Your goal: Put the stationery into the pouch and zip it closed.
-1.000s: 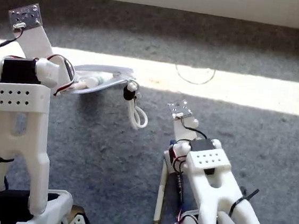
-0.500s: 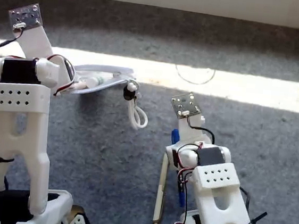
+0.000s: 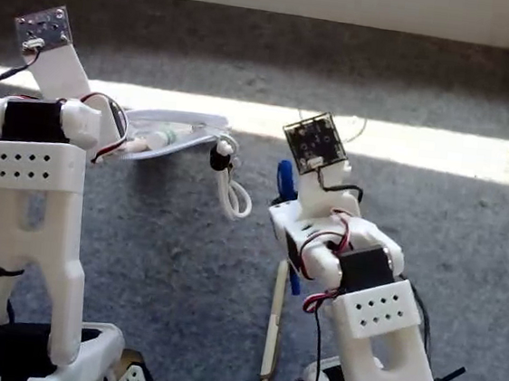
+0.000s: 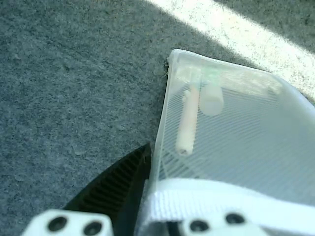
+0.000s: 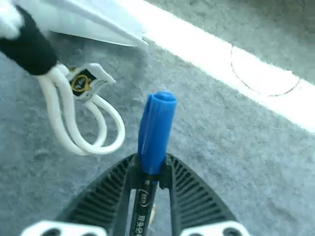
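right hand (image 5: 147, 169) clamps blue-capped pen (image 5: 156, 125) | left hand (image 4: 147, 172) grips clear mesh pouch (image 4: 246, 142), white items (image 4: 188, 125) inside

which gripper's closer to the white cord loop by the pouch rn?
Right. The right gripper, shut on the blue pen, sits just beside the white cord loop. The left gripper clamps the pouch at its opposite end, away from the loop.

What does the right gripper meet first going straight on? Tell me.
Probably only carpet: the right gripper, shut on the blue pen, points past the white cord loop and pouch beside its line. Depth is unclear.
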Motion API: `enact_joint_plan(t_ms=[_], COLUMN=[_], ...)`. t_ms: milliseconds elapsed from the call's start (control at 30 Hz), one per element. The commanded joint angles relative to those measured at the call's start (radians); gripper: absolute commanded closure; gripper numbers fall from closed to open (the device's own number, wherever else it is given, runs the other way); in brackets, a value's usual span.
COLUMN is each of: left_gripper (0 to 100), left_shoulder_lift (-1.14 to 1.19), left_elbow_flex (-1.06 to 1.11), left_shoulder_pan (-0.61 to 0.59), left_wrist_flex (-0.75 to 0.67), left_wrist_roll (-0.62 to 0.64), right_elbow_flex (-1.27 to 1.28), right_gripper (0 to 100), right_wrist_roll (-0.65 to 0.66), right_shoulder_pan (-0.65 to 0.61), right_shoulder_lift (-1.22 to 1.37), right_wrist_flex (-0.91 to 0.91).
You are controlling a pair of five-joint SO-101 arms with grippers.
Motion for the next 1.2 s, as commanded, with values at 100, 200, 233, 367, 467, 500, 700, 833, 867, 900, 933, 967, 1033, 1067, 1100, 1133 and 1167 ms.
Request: enact_joint_plan(t_ms=[100,200,233,367,467,500,700,833,867,900,933,967,1033,1067,1100,1133,1167], left_gripper=[96,96,96,96,96,96,96,96,96,96,96,96,96,96,96,96,96], left_shoulder_lift=[0.018,0.018,0.018,0.018,0.018,0.018,0.018,0.018,0.018,0.018,0.018,0.018,0.018,0.018,0.018,0.018,0.018], left_elbow_flex=[0.007,0.007,0.007,0.007,0.007,0.007,0.007,0.007,0.007,0.007,0.007,0.007,0.007,0.007,0.007,0.007,0.007], left_shoulder_pan=[-0.019,-0.019,-0.019,-0.019,-0.019,-0.019,-0.019,-0.019,-0.019,-0.019,-0.019,-0.019,-0.019,-0.019,-0.019,-0.019,-0.019], left_wrist_flex=[-0.014,-0.014,-0.014,-0.014,-0.014,-0.014,-0.014,-0.014,-0.014,-0.014,-0.014,-0.014,-0.014,-0.014,-0.014,-0.014,-0.014], left_wrist_roll=[-0.009,-0.009,-0.009,-0.009,-0.009,-0.009,-0.009,-0.009,-0.009,-0.009,-0.009,-0.009,-0.009,-0.009,-0.009,-0.009,-0.009], right_elbow_flex=[-0.153,-0.219,-0.24,-0.341,-0.4,-0.414,-0.426,-0.42,-0.409,-0.395,-0.384,-0.374,-0.354,-0.34,-0.326,-0.314,-0.298], right_gripper=[99.3,99.3,99.3,99.3,99.3,99.3,99.3,99.3,99.3,99.3,99.3,99.3,99.3,99.3,99.3,99.3,99.3], right_wrist_roll=[-0.176,-0.219,-0.226,-0.193,-0.153,-0.146,-0.144,-0.144,-0.143,-0.143,-0.143,-0.143,-0.143,-0.143,-0.143,-0.141,-0.135], right_shoulder_pan=[-0.128,-0.182,-0.203,-0.271,-0.321,-0.334,-0.341,-0.343,-0.343,-0.343,-0.343,-0.343,-0.343,-0.341,-0.34,-0.34,-0.34], right_shoulder_lift=[-0.03,-0.03,-0.027,-0.024,-0.022,-0.022,-0.024,-0.022,-0.022,-0.022,-0.024,-0.024,-0.024,-0.024,-0.024,-0.024,-0.024], right_wrist_flex=[-0.004,-0.004,-0.004,-0.004,-0.005,-0.01,-0.191,-0.364,-0.4,-0.438,-0.476,-0.516,-0.587,-0.621,-0.653,-0.684,-0.714])
